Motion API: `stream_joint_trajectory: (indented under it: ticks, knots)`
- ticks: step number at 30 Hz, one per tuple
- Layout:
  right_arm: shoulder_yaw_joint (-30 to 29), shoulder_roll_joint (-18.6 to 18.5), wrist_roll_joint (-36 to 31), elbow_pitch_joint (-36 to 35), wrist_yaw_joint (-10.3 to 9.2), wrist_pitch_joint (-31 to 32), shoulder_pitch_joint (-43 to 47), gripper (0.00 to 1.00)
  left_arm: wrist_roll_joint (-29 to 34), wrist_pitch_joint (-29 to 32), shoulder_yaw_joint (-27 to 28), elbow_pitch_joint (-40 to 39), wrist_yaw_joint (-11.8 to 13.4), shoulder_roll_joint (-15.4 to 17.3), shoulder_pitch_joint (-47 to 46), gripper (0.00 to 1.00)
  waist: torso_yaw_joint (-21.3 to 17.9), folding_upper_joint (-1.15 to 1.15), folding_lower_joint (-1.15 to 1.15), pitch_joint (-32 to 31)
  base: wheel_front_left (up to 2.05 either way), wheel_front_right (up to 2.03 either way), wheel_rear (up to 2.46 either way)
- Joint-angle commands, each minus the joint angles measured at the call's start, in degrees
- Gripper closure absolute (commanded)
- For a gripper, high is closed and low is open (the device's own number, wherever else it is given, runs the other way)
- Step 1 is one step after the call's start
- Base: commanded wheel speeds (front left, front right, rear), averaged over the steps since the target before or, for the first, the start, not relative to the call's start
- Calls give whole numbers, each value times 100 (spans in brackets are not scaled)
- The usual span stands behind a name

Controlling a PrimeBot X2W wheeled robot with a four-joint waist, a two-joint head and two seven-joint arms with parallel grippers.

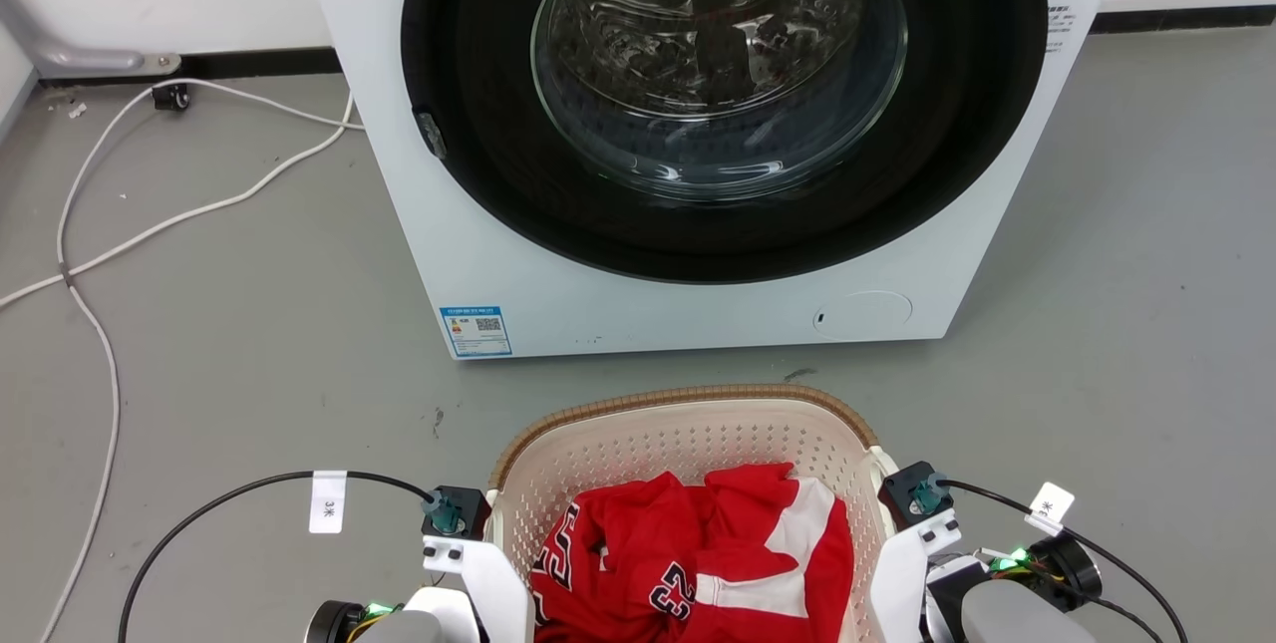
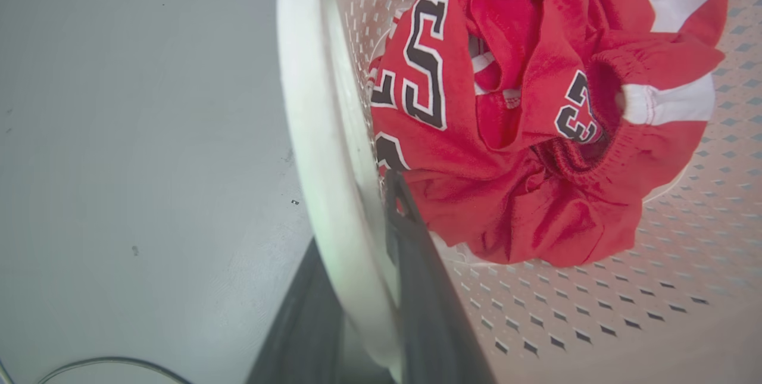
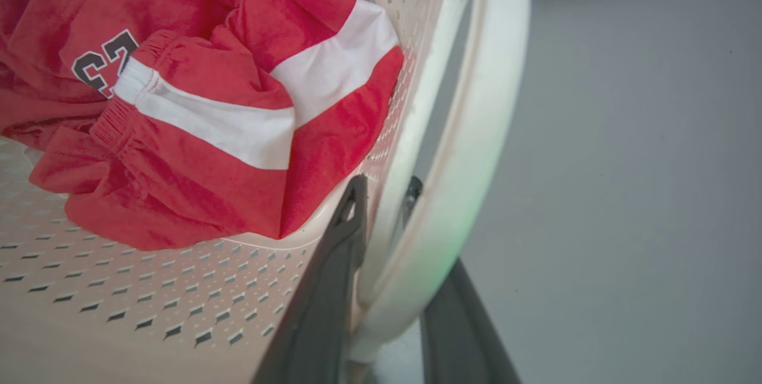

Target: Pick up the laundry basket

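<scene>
Cream perforated laundry basket (image 1: 688, 444): left tool (image 2: 357, 217) and right tool (image 3: 386, 184) clamp its handles (image 2: 309, 104).

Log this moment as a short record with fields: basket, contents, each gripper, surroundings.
basket: laundry basket, just in front of the washing machine
contents: crumpled red clothing with white stripes and dark numbers
left gripper: one finger inside the basket, one outside, closed on its left side
right gripper: one finger inside, one outside by the white handle, closed on its right side
lifted: cannot tell
surroundings: grey floor, white cable lying left of the machine
</scene>
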Motion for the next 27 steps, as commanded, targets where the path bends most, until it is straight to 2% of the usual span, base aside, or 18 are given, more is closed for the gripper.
stream_joint_trajectory:
  ticks: [1, 27]
  knots:
    - [53, -11, -4, -30, 2, -8, -34, 100, 17, -9, -44, -41, -50, 10, 4, 100, -9, -1, 1, -20, 0, 0, 0]
    - [597, -67, 551, -27, 8, 32, 28, 100, -317, -114, -381, -4, -39, 115, -51, 100, -34, -1, 1, -144, 0, 0, 0]
